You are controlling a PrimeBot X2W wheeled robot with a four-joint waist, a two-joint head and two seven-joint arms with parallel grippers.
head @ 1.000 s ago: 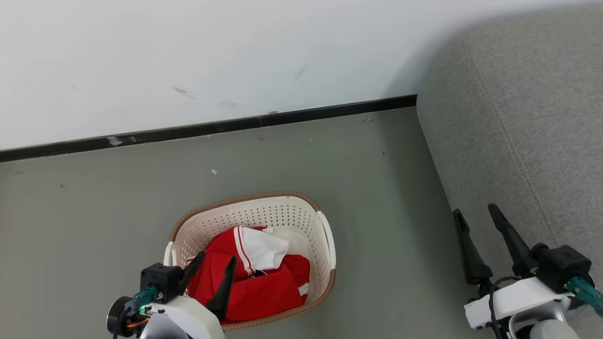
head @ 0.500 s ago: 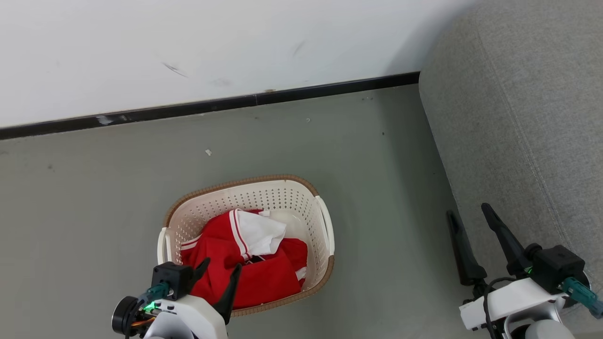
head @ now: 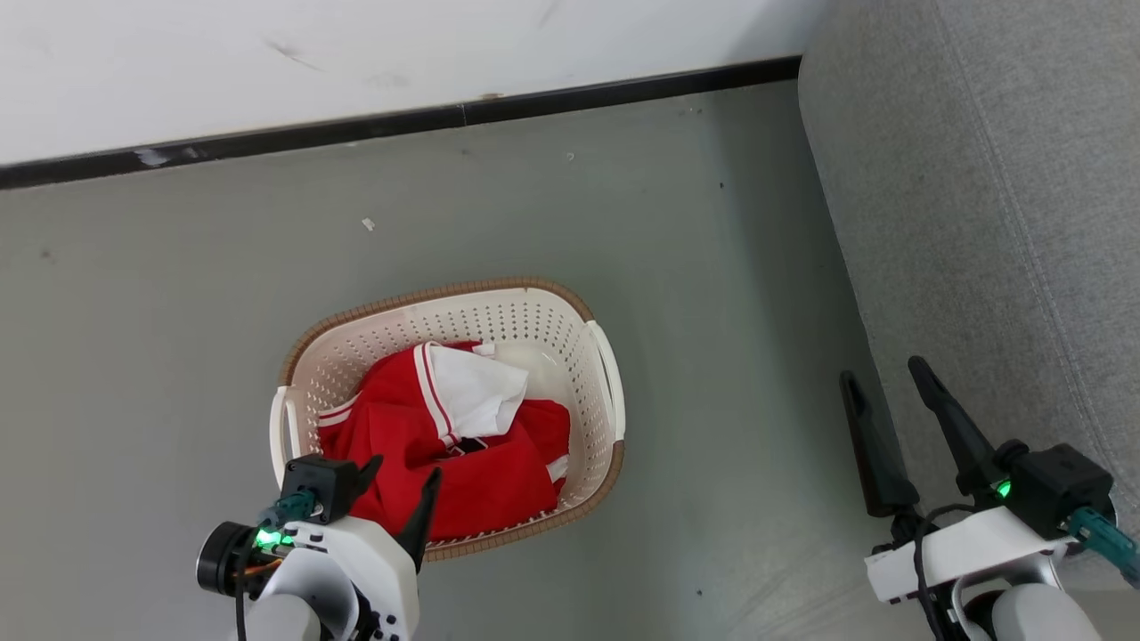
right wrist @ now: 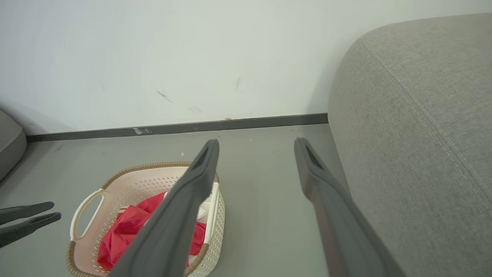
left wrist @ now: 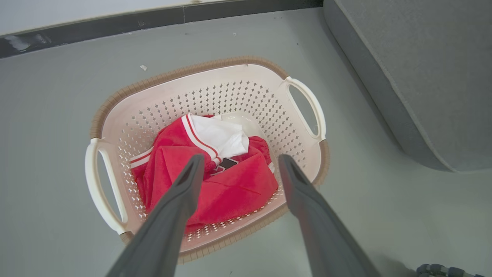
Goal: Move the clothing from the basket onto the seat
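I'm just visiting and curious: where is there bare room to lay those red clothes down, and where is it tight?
The grey seat, right of the basket, shows bare fabric. Bare floor lies between basket and seat, and between basket and skirting. Crowded: inside the basket, heaped with clothing.

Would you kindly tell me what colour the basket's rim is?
Brown, with a woven look; the basket's rim shows best in the left wrist view.

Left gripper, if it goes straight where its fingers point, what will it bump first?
Most likely the red clothes in the basket: the left gripper, open, points down at that pile. How far above it hangs is hard to judge.
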